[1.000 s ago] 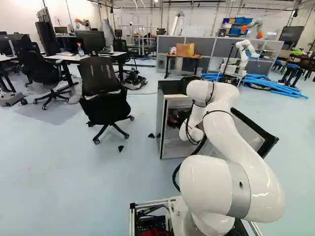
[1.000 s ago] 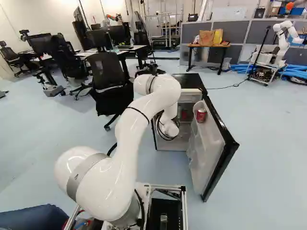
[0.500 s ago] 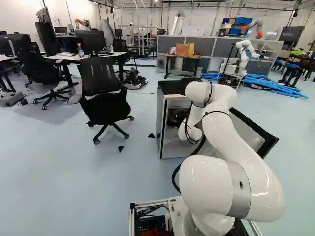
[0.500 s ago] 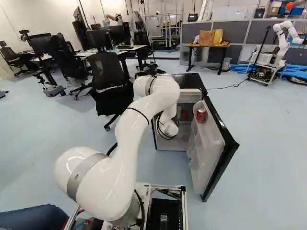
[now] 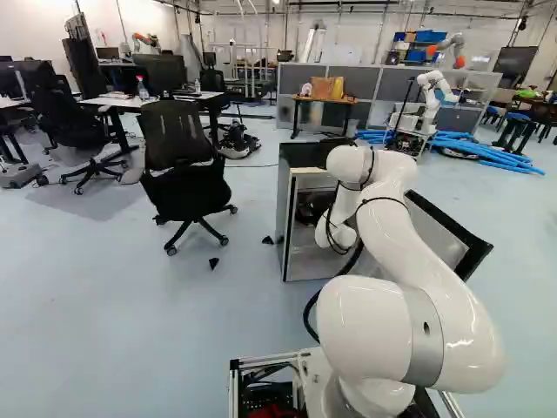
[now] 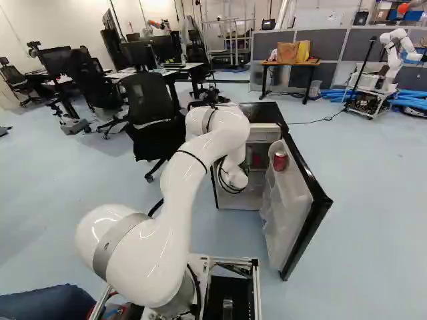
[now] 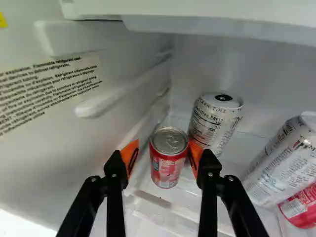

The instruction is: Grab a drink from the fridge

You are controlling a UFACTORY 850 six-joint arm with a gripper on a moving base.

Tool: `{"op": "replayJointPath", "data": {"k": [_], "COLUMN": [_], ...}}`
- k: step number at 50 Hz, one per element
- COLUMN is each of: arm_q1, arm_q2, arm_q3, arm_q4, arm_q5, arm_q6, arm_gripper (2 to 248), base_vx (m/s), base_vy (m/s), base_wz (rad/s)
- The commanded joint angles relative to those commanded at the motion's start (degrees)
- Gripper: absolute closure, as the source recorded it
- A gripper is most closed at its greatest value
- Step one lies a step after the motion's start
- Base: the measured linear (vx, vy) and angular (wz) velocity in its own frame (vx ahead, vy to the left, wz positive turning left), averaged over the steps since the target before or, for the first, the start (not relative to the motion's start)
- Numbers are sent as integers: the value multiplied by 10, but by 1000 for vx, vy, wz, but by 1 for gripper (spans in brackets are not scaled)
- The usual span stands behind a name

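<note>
Red can (image 7: 168, 163) inside the fridge (image 5: 294, 218), upright on a pale shelf (image 7: 165, 206). Lid up, base down; long axis close to vertical. Lid and pull tab in sight in the wrist view, seen from obliquely above.

Black gripper (image 5: 309, 212) at the mouth of the fridge in the left base view, right of centre, mostly hidden by the white arm (image 5: 392, 200). In the wrist view, gripper (image 7: 163, 144) with fingers spread wide, wider than the red can, and gripping nothing. Red can between and ahead of the orange pads (image 7: 130, 154), off-centre: right up against one pad's outline, a visible gap to the other. Contact on the near side: cannot tell.

Close behind the red can, silver can (image 7: 216, 123), upright, partly covered by the nearer pad. Outside that same finger, tall pale can (image 7: 284, 163), with second red can (image 7: 301, 205) partly behind it. Beyond the opposite finger, fridge side wall (image 7: 29, 153) with printed label (image 7: 44, 89). Upper shelf (image 7: 222, 10) overhead.

Fridge door (image 6: 288, 207) wide open, right of centre in the right base view, with door can (image 6: 280, 161) high in its rack. Office chair (image 5: 184, 152) left of the fridge, upper left of the left base view.
</note>
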Motion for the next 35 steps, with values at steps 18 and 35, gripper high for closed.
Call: {"op": "replayJointPath", "data": {"k": [18, 35], "arm_q1": [0, -1], "arm_q2": [0, 4], "arm_q3": [0, 8], "arm_q4": [0, 0], "arm_q5": [0, 0], "arm_q6": [0, 0], "arm_gripper": [156, 156], "base_vx": [0, 0], "base_vy": [0, 0], "base_wz": [0, 0]}}
